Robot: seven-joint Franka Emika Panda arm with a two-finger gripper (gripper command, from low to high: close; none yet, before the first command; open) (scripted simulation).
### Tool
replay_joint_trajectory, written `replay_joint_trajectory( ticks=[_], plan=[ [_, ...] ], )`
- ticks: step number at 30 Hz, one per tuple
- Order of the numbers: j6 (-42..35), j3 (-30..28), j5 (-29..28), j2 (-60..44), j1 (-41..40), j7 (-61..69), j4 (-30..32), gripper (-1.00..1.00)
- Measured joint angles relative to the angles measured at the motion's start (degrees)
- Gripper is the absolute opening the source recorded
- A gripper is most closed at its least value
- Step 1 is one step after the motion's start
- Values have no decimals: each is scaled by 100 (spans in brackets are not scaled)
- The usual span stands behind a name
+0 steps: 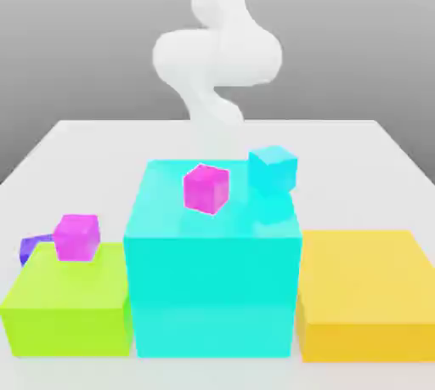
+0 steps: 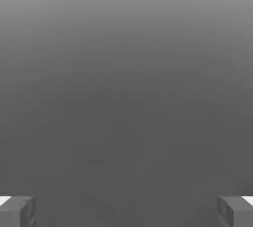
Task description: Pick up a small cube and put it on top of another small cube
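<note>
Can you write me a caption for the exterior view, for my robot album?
Magenta cube and light cyan cube atop a big cyan block, white robot arm behind.

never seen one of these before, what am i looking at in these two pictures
The white shape at the back of the exterior view is a robot arm. That picture comes from a camera off the arm that sees the scene. The hand view comes from a camera on the arm's hand; it shows the two fingers, wide apart with nothing held between them.

On the pale table stand three blocks: a low lime one at the exterior view's left, a tall cyan one in the middle and a low yellow one at the right. A magenta cube and a light cyan cube show at the tall block's top, another magenta cube by the lime block's back edge, and an indigo cube partly behind it.
</note>
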State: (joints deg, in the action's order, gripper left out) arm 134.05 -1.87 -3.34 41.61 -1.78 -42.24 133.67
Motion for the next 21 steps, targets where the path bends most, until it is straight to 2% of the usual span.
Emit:
replay_joint_trajectory(
  ticks=[6,12,17,21],
  plan=[
    [530,-632,-688,-1015,-423,977,452,0],
    [1050,-1471,-1091,-1979,-771,2123,892,0],
    [1528,-2260,-1085,-2796,-999,3323,1271,0],
    [1949,-2855,-679,-3496,-1147,4569,1589,0]
  ],
)
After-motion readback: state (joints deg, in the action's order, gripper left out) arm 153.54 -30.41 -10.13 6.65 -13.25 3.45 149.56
